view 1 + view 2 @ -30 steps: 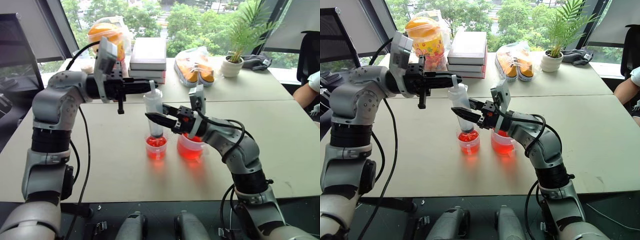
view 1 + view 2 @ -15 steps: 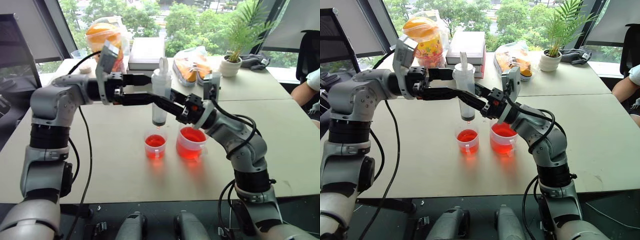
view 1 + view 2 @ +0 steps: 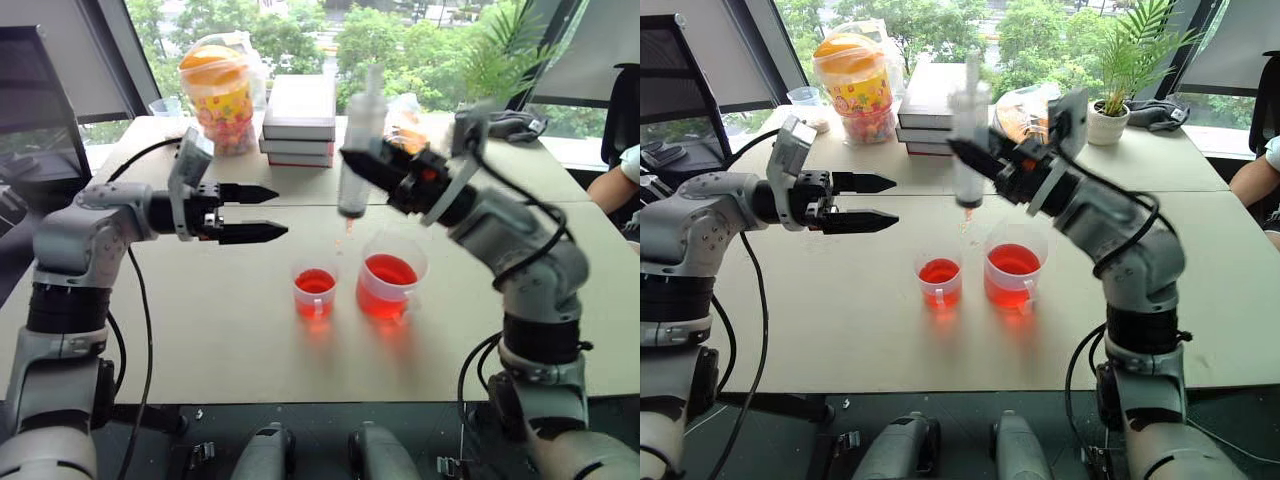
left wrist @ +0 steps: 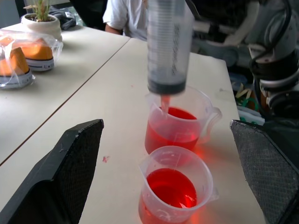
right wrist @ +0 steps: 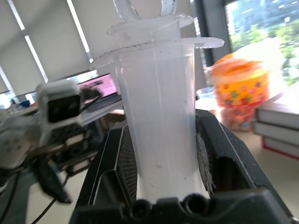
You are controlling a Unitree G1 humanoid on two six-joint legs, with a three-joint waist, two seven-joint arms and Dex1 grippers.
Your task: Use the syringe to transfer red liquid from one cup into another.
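Across the head camera's two eyes, I see my right gripper (image 3: 372,165) pinching the syringe (image 3: 357,150) around its barrel, upright, nozzle down, raised above the gap between the two vessels on the table (image 3: 200,330). The barrel looks empty, plunger seal low, so I judge this load has gone into the smaller cup (image 3: 314,290) and the tool is being held high to clear both rims. That cup stands just beside the beaker (image 3: 388,286), on its left; both hold red liquid (image 3: 387,271). My left gripper (image 3: 262,213) hangs off to the left of the syringe, level, fingers spread and holding nothing, well apart from the cups. A snack jar (image 3: 220,95), stacked books (image 3: 298,120) and a person's arm (image 3: 612,180) at the right edge sit clear of the work.

From the left wrist, the two spread fingers (image 4: 65,182) frame the scene: the syringe's dark seal sits at the bottom of the barrel, and its short nozzle hangs over the beaker's near rim, with the small cup in front. I'd say it is being lifted away from the cups.

From the right wrist, the jaws press on either side of the clear barrel just under its flange, which keeps the plunger top free for the other gripper.
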